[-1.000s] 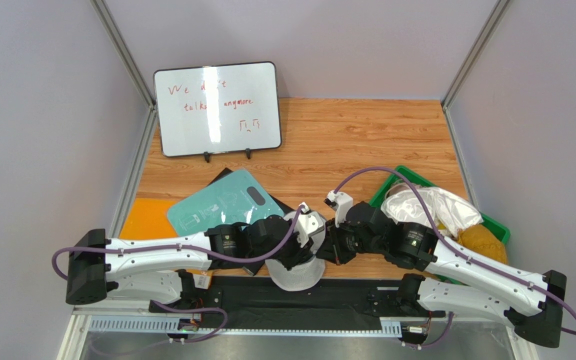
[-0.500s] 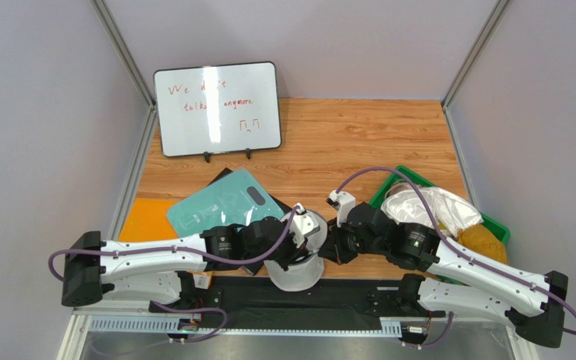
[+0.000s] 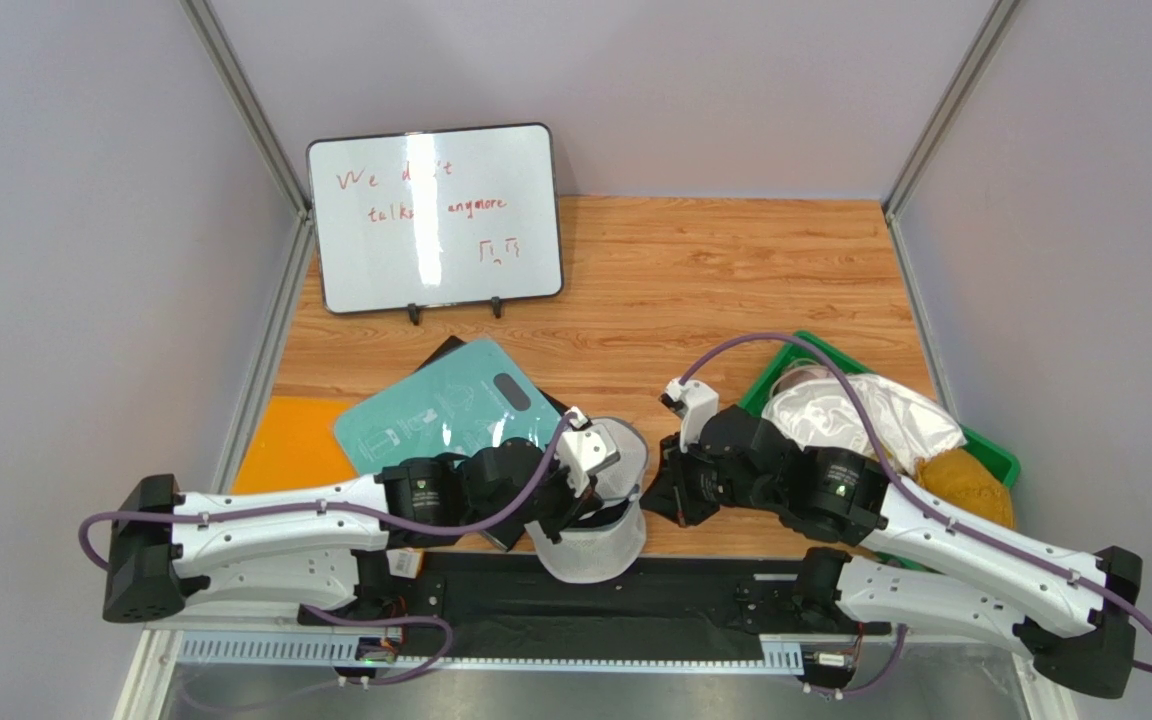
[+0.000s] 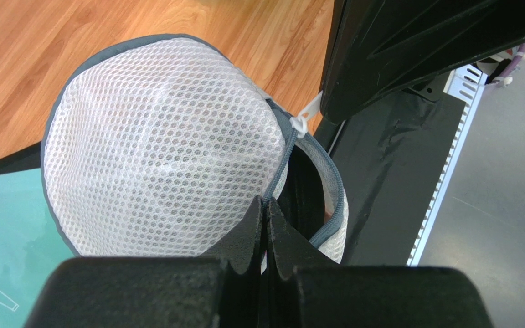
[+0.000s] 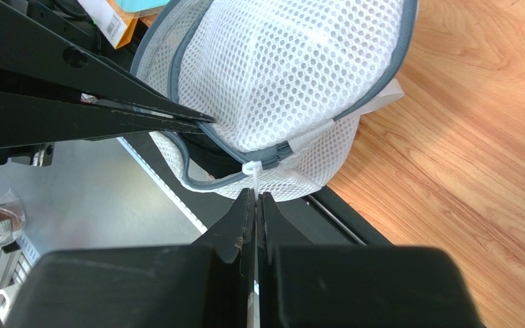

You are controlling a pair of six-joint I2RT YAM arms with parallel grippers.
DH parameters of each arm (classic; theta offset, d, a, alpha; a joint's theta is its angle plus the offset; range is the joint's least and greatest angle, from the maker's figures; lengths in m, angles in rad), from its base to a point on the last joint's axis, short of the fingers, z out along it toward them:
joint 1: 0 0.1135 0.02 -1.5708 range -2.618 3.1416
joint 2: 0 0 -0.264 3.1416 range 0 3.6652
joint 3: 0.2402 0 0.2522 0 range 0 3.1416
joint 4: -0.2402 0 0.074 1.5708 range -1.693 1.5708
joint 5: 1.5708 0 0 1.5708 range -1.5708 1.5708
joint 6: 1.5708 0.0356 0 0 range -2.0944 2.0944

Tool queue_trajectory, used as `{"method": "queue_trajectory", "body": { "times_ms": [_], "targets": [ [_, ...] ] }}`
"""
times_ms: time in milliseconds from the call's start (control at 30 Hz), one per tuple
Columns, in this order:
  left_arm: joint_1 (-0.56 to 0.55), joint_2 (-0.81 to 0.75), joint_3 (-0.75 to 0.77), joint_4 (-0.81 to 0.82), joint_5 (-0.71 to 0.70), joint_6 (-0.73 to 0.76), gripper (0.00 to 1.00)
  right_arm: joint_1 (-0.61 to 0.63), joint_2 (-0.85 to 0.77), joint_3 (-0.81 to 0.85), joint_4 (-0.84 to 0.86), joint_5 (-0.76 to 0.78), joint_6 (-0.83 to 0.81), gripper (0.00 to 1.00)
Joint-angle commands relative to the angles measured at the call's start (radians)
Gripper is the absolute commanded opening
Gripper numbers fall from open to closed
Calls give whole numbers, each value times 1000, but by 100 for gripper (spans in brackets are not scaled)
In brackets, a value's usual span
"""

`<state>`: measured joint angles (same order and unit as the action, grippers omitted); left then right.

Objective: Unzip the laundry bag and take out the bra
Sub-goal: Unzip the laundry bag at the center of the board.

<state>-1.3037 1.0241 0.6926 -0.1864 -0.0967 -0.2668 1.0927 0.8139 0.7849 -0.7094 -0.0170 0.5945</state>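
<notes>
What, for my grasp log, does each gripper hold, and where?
Left gripper: the laundry bag, by its zip rim. Right gripper: its white zip pull.

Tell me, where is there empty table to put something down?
The bare wood between the whiteboard and the green bin, reaching the back edge, is free. The near edge is crowded: the left pincer and right pincer grip the mesh bag there, beside the teal board.

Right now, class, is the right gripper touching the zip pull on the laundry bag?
Touching. The right wrist view shows the white zip pull of the laundry bag running straight down into the shut tips of the right gripper, with no gap.
</notes>
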Motion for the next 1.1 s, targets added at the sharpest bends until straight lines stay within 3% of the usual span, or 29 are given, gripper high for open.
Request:
{"method": "queue_trajectory", "body": {
  "times_ms": [0, 467, 700, 800, 833, 900, 933, 1067],
  "targets": [
    [-5, -44, -13, -54, -38, -12, 0, 4, -30, 24, -19, 63, -9, 0],
    [-6, -98, -21, -101, -51, -18, 0, -57, -41, -35, -28, 69, -10, 0],
    [-14, 20, 50, -79, 5, 21, 0, -59, -35, -23, -42, 66, -7, 0],
    [-17, 71, 80, -62, 9, 38, 0, -59, -44, 0, -74, 83, -1, 13],
    [-17, 82, 90, -58, 11, 38, 0, -59, -53, 7, -85, 89, 2, 33],
    [-22, 112, 105, -44, 20, 38, 0, -59, -62, 23, -120, 115, 7, 52],
    [-23, 122, 111, -39, 20, 32, 0, -59, -73, 31, -133, 121, 7, 67],
    [-34, 166, 139, -25, 25, 3, 3, -59, -90, 51, -180, 150, 11, 78]
  ]
}}
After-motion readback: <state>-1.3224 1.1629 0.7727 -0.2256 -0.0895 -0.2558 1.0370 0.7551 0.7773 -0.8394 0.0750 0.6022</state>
